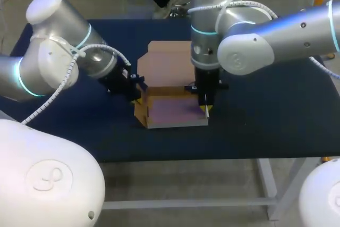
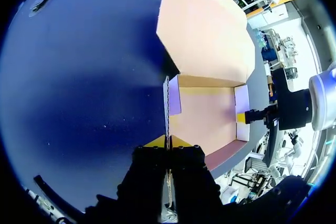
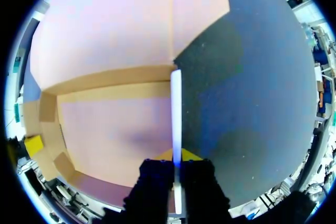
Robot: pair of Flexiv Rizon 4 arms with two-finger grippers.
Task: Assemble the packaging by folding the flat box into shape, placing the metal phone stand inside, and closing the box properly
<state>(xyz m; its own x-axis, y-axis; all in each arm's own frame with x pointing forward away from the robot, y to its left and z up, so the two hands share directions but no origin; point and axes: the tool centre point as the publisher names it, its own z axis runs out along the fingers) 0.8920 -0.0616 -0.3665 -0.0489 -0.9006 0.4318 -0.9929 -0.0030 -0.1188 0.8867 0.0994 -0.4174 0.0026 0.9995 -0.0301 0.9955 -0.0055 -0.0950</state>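
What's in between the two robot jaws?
Just the box floor: bare cardboard with nothing on it. The left jaws pinch one side wall and the right jaws pinch the opposite one. The head view shows it best.

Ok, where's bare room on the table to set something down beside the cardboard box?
The dark blue table is bare right of the brown cardboard box, and along the strip between it and the near edge. Crowded: the left gripper and right gripper clamp its side walls, and its open lid covers the table behind.

Left hand (image 2: 168,144), right hand (image 3: 177,156) — both pinched shut
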